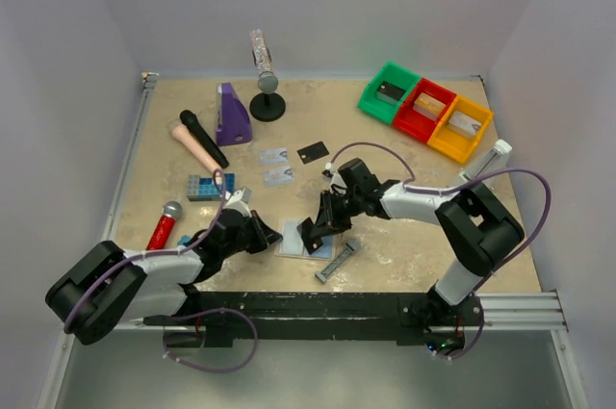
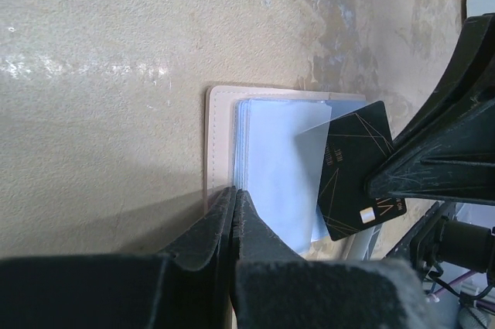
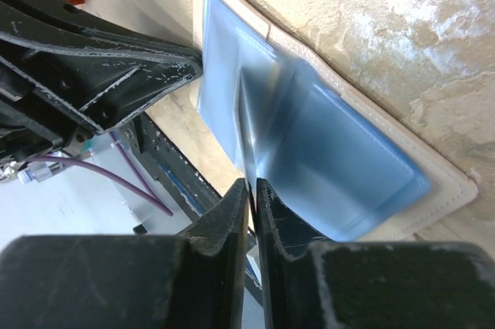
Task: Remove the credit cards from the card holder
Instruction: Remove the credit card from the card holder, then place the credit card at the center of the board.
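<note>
The card holder [image 1: 292,247] lies open near the front edge, its pale blue panels [image 2: 274,159] up inside a tan edging. My left gripper [image 1: 272,234] is shut, its tips [image 2: 234,190] resting on the holder's left edge. My right gripper [image 1: 316,231] is shut on a black credit card [image 2: 352,159] that sticks out of the holder's right side, tilted. In the right wrist view this card [image 3: 246,124] runs edge-on between the jaws [image 3: 252,183]. Two pale grey credit cards [image 1: 273,155] [image 1: 278,175] and another black one [image 1: 313,151] lie on the table farther back.
A blue studded block [image 1: 207,186] and a red microphone [image 1: 164,226] lie left of the holder. A grey bar tool [image 1: 335,262] lies right of it. At the back are a purple object [image 1: 232,113], a microphone stand [image 1: 267,104] and green, red and yellow bins [image 1: 426,113].
</note>
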Robot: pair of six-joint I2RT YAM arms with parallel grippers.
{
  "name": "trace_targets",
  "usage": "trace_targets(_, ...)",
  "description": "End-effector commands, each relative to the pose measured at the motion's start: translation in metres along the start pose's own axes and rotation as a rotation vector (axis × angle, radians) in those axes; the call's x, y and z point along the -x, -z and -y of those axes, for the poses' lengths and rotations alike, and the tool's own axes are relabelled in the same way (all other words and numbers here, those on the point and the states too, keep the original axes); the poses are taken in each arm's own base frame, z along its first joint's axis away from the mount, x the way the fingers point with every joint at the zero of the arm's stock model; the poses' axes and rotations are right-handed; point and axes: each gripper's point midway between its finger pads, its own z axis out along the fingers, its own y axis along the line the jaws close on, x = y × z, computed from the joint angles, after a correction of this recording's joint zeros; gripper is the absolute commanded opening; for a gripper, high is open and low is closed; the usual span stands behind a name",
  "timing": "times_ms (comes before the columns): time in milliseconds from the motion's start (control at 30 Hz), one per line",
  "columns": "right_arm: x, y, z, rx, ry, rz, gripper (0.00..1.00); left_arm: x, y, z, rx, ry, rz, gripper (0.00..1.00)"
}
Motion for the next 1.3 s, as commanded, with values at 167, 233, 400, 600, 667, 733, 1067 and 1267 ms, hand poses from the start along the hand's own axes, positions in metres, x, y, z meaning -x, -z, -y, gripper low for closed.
trace_targets(167, 0.006, 0.014, -0.009, 0.011, 0.036, 0.052, 0.00, -0.002, 0.006, -0.009, 0.041, -0.006, 0.004, 0.00)
trace_targets(233, 0.006, 0.016, -0.011, 0.016, 0.036, 0.054, 0.00, 0.002, 0.007, -0.006, 0.037, -0.009, 0.014, 0.00)
trace_targets(400, 0.005, 0.026, -0.021, 0.038, 0.039, 0.072, 0.00, 0.018, 0.013, 0.009, 0.023, -0.031, 0.056, 0.07)
trace_targets(600, 0.004, 0.040, -0.034, 0.067, 0.062, 0.093, 0.00, 0.034, 0.019, 0.030, -0.008, -0.057, 0.078, 0.33)
trace_targets(667, 0.004, 0.046, -0.040, 0.083, 0.071, 0.109, 0.00, 0.037, 0.022, 0.036, -0.023, -0.064, 0.083, 0.48)
trace_targets(733, 0.005, 0.053, -0.049, 0.114, 0.081, 0.132, 0.00, 0.042, 0.025, 0.041, -0.032, -0.064, 0.102, 0.56)
trace_targets(1067, 0.026, 0.089, -0.119, 0.434, 0.146, 0.299, 0.00, 0.073, 0.073, 0.107, -0.496, 0.049, 0.348, 0.76)
trace_targets(1267, 0.020, 0.096, -0.131, 0.521, 0.190, 0.293, 0.00, 0.071, 0.091, 0.141, -0.644, -0.013, 0.309, 0.76)
